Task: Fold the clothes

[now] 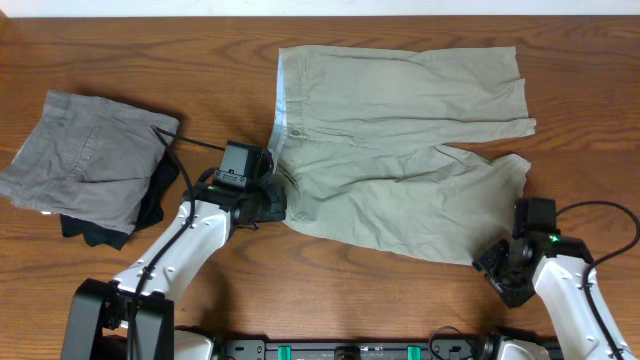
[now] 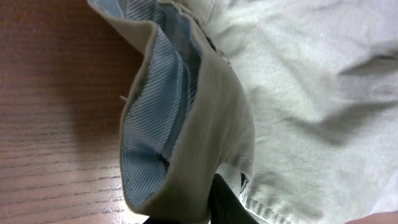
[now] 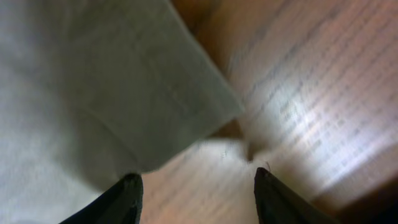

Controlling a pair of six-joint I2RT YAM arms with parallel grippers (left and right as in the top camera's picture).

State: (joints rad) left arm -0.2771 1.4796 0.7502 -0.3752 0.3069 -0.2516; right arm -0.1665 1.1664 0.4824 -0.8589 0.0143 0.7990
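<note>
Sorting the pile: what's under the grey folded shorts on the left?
Under the grey shorts, a black garment pokes out along their lower right edge; the rest is covered.

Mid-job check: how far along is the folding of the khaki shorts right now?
Done: no fold yet; the khaki shorts lie spread flat, both legs open. In hand: the left gripper seems to pinch the waistband corner, which is curled up; the right gripper is open by the near leg's hem corner, not gripping. Remaining: every fold.

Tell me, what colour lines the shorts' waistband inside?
Pale blue lining, finely striped; best seen in the left wrist view.
</note>
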